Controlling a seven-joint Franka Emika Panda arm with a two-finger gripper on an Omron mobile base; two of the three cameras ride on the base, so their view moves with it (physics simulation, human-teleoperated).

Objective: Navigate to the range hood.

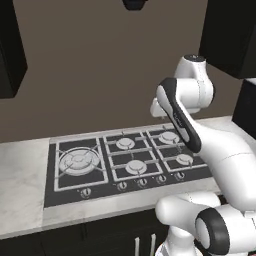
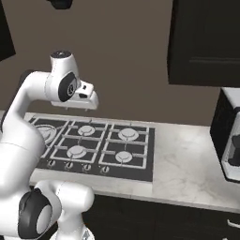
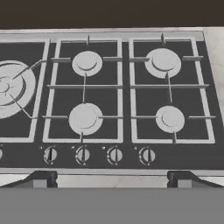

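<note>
Nav looks near done: base is parked at the cooktop [image 1: 125,162], hood [image 1: 135,4] on the wall high above the claw [image 3: 112,180], slightly left of it. Maybe a small leftward shift left. Claw spread wide, holding nothing. Hood: blocky matte-black stub. Below the claw: flat black glass, grey grates, round burners, marbled counter [image 2: 187,164].

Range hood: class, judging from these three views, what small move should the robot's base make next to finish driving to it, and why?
Probably a slight drive to its left, or none. The range hood hangs at the top edge of the left base view, roughly above the cooktop, and up left in the right base view. The hand hangs open over the knobs, holding nothing, so only centring under the hood seems left.
</note>
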